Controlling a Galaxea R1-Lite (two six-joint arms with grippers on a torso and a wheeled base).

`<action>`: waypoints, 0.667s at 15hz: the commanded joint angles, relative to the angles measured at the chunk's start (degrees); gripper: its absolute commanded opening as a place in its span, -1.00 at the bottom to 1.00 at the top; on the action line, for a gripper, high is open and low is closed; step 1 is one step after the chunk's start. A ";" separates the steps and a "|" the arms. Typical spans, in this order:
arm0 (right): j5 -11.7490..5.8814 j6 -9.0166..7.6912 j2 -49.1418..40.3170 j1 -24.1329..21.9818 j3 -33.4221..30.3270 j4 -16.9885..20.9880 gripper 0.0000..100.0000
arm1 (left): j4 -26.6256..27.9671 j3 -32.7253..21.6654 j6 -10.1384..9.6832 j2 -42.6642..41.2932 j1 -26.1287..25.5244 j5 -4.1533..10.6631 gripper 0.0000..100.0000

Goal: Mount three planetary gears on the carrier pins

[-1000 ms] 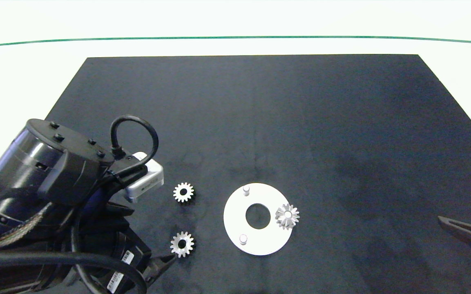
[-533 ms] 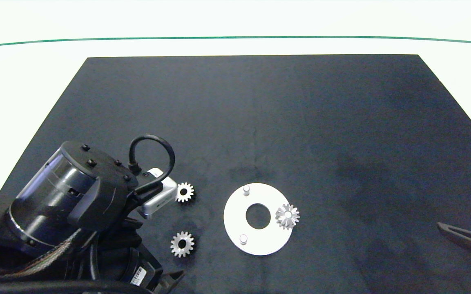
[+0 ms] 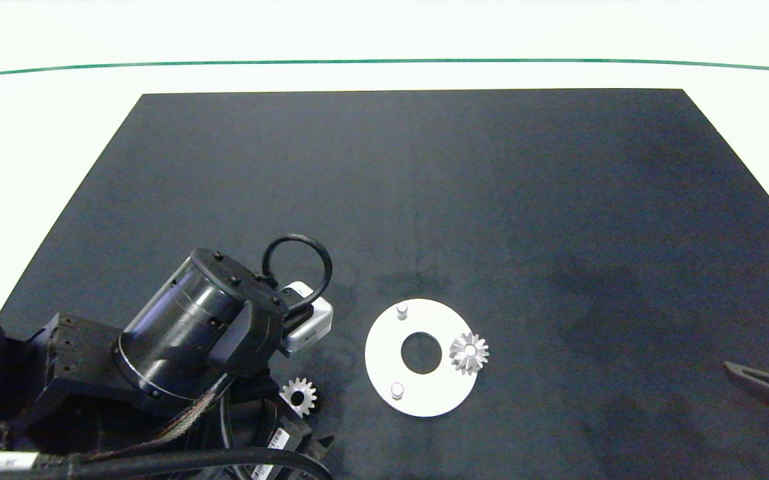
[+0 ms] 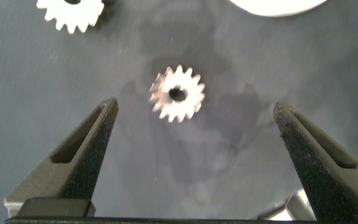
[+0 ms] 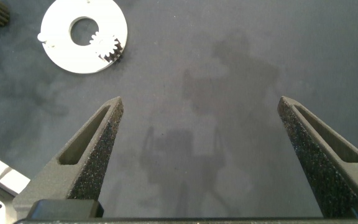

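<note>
The black mat (image 3: 424, 200) covers the worktop. The left gripper (image 4: 194, 143) hangs wide open and empty above one loose gear (image 4: 178, 93), fingers either side, untouching. The right gripper (image 5: 201, 143), also wide open and empty, sits at the mat's right edge. On the white disc (image 3: 417, 400), one planetary gear (image 3: 469, 353) sits on a pin; two carrier pins (image 3: 402, 309) stand bare. Another gear (image 4: 72, 12) lies nearby.
</note>
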 commanded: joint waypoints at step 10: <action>0.00 -0.59 -0.27 0.10 0.38 0.12 1.00 | -3.55 2.27 -0.01 4.29 -0.46 0.22 1.00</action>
